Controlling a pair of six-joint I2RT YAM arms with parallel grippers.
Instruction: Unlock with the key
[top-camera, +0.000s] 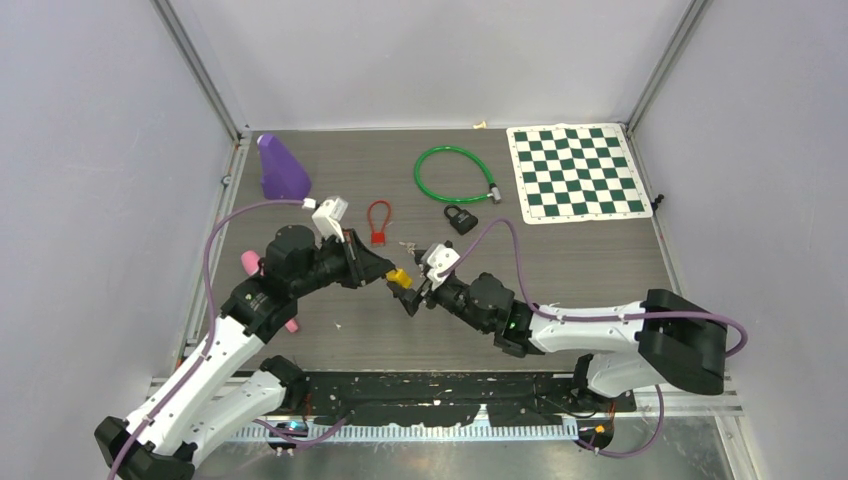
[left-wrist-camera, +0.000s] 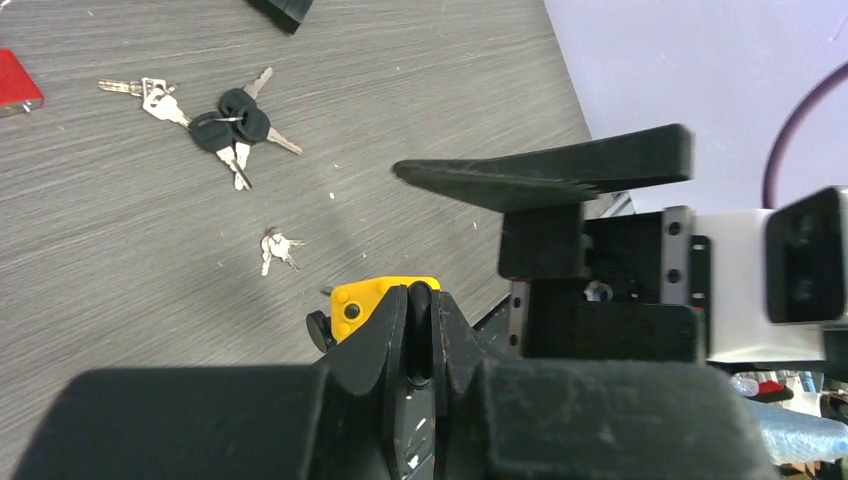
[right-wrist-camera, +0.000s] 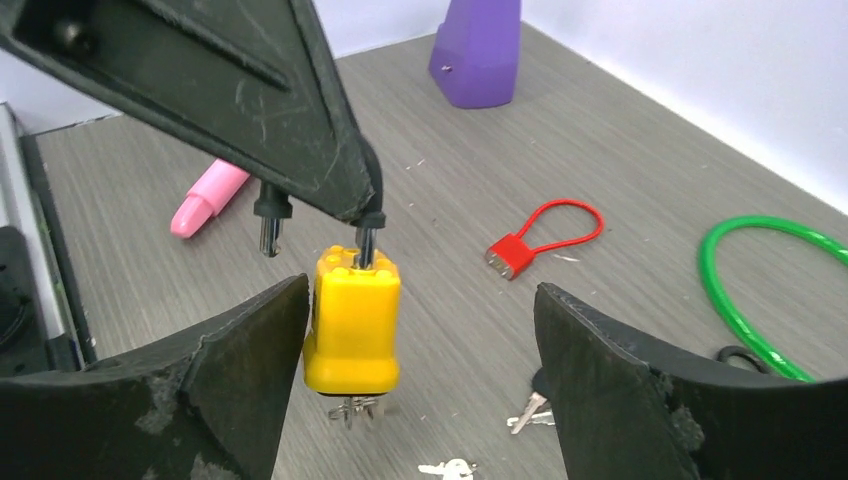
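Padlock (right-wrist-camera: 352, 322) in left gripper (left-wrist-camera: 422, 305), keys (left-wrist-camera: 236, 128) on table (left-wrist-camera: 420, 90)

We see a padlock (right-wrist-camera: 352, 320) of glossy yellow plastic with a dark metal shackle (right-wrist-camera: 367, 243). The worktop (right-wrist-camera: 600, 140) looks like matt grey wood-grain laminate. The left pincer (left-wrist-camera: 421, 300) and right pincer (right-wrist-camera: 420, 295) are matt black plastic, scuffed. The keys (left-wrist-camera: 235, 125) are bright metal, some with black plastic heads.
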